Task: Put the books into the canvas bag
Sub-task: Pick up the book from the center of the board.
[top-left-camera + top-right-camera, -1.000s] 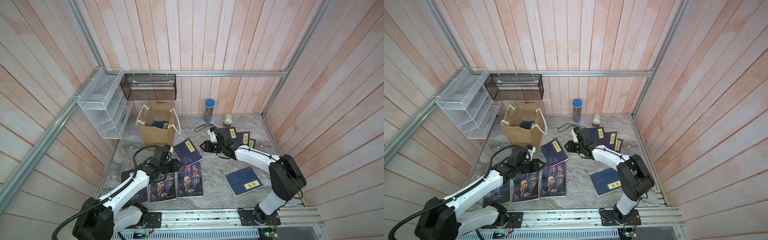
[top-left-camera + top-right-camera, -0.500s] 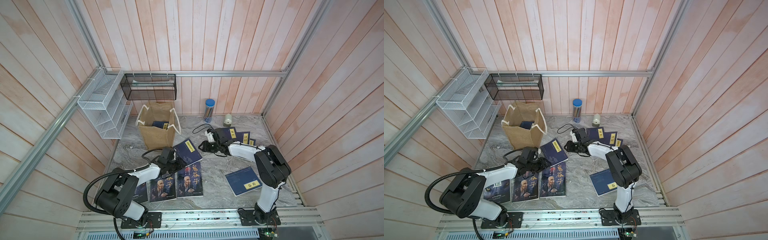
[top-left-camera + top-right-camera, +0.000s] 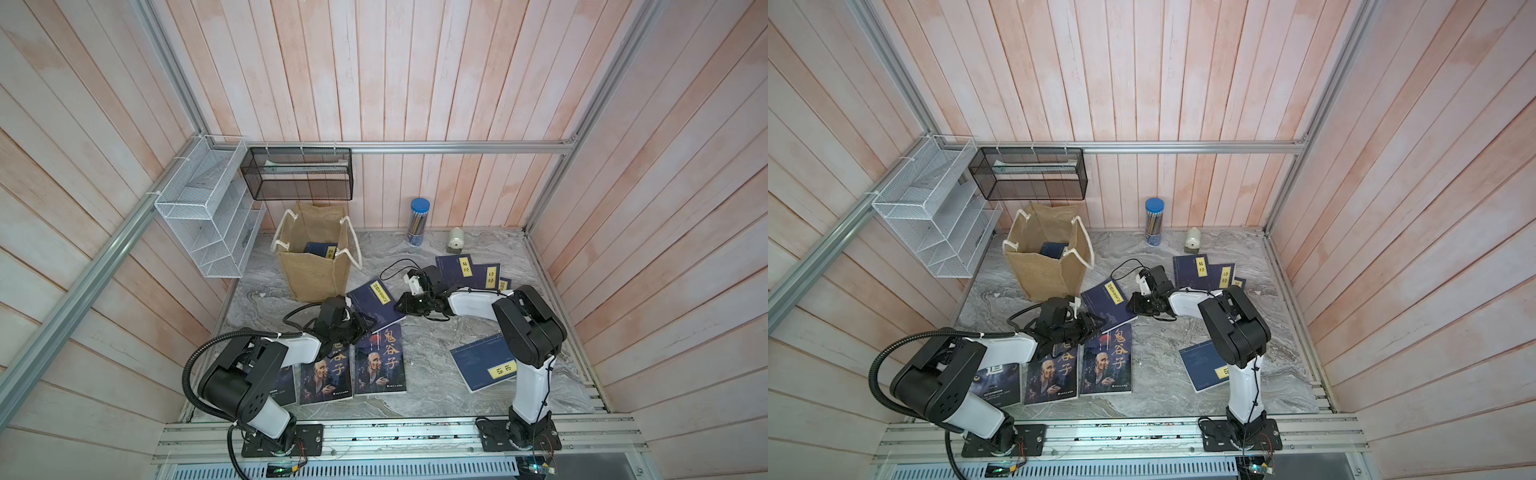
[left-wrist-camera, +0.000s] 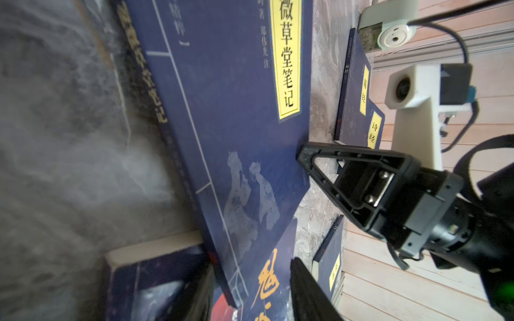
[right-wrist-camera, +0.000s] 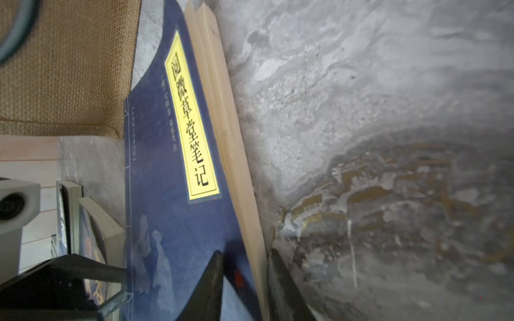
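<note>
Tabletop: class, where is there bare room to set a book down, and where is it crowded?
Bare: the front middle, between the portrait books and the lone navy book; the back strip between the bag and the pencil tube. Crowded: the middle, around the slanted navy book.

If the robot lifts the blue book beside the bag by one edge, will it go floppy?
Probably a bit floppy: the navy book looks like a thin paperback, so it may sag from the right hand at its page edge. Its cover looks smooth, so it might slip. It's flat, so it shouldn't roll.
</note>
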You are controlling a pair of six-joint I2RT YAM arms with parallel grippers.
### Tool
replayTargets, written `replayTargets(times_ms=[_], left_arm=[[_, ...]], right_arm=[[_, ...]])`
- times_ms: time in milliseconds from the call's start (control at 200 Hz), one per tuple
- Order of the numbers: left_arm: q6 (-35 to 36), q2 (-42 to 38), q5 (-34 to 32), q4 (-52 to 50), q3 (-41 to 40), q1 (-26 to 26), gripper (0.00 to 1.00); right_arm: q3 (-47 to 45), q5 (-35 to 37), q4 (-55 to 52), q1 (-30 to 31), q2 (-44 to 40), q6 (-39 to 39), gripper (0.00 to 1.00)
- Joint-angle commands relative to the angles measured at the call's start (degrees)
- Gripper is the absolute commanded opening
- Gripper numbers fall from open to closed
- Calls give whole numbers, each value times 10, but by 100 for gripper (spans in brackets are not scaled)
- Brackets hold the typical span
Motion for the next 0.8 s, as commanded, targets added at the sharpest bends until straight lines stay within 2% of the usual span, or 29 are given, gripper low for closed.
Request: replayTargets(times_ms=[0, 105, 200, 235, 395, 490, 695, 795], left_arm=[[-17, 17, 22, 16, 0, 0, 48], [-26, 16, 34, 24, 8, -1, 48], [-25, 3, 32, 22, 7, 0, 43], [-22, -1, 29, 17, 8, 0, 39], [2, -27, 28, -7, 14, 0, 12], [24, -64, 12, -26, 12, 0, 2], [138, -166, -26, -131, 49, 1, 1], [203, -211, -13, -163, 76, 3, 1]], right_arm=[[-23, -17, 0, 8, -3, -4, 24], [-37, -22, 10, 11, -12, 3, 19], [-48, -23, 18, 13, -24, 9, 18], [-51, -22, 21, 14, -30, 11, 18], [-64, -11, 18, 18, -63, 17, 18], [-69, 5, 1, 18, -103, 17, 23], [-60, 71, -70, 16, -225, -16, 38], [-62, 86, -79, 10, -285, -22, 43]])
